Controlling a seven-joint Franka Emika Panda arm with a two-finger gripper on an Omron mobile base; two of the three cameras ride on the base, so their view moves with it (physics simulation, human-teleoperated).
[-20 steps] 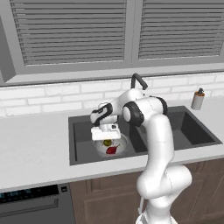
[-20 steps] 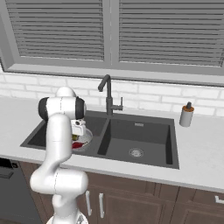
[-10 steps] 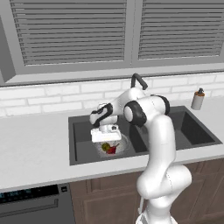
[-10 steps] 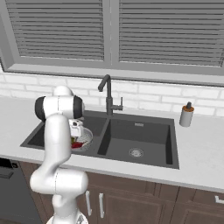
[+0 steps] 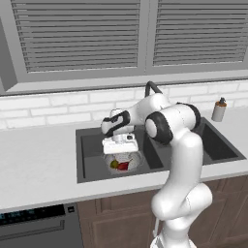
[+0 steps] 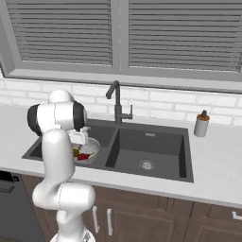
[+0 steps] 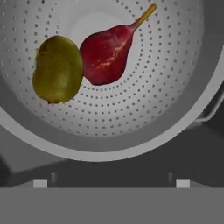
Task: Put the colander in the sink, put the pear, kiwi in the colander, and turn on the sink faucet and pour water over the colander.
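The silvery perforated colander (image 5: 130,160) (image 6: 92,148) (image 7: 153,109) sits in the left basin of the dark sink (image 5: 89,155) (image 6: 151,146). Inside it the dark red pear (image 7: 105,52) (image 5: 124,166) (image 6: 83,156) and the olive-yellow kiwi (image 7: 57,69) (image 5: 114,164) (image 6: 75,152) lie side by side, touching. My gripper (image 5: 120,153) (image 6: 80,143) (image 7: 111,183) hangs just above the colander, open, with nothing between its fingers. The dark faucet (image 5: 152,87) (image 6: 116,101) stands behind the sink's divider. The water is out of view.
A small soap bottle (image 5: 219,110) (image 6: 202,124) stands on the counter to the right of the sink. The right basin has a round drain (image 6: 147,165). A tiled wall and window blinds rise behind the sink.
The jaws have opened wide and let go of the kiwi, which now lies in the colander beside the pear. The hand has risen slightly.
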